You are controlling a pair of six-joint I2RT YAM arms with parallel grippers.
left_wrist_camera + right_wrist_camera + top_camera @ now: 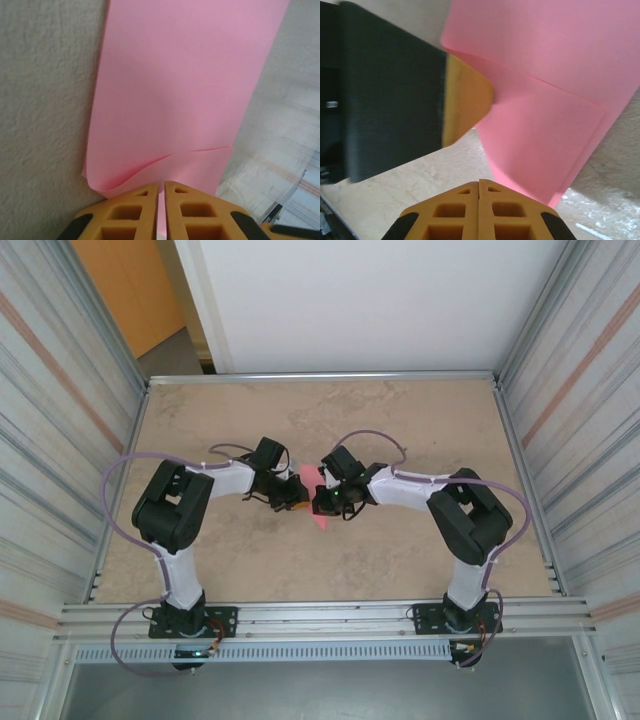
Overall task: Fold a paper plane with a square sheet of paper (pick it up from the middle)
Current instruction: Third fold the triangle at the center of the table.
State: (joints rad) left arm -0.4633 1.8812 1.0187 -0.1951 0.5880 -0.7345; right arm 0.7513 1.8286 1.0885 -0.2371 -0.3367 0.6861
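— Two arms meet over the middle of the table [400, 420]. Where's the paper [180, 90]?
— Between them, partly folded. Its edge is at the left gripper [161, 185].
— And the right gripper [479, 181]?
— Closed tight at the paper; I can't tell whether it grips.

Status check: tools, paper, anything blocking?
Left tool part open on pink sheet. Sheet partly folded, one flap over. Right tool shut at sheet's edge, grip unclear. Tools crowd each other nose to nose.

Beige table [400, 560], ribbed metal side walls [60, 390], white back panel [370, 300], orange door [125, 290]
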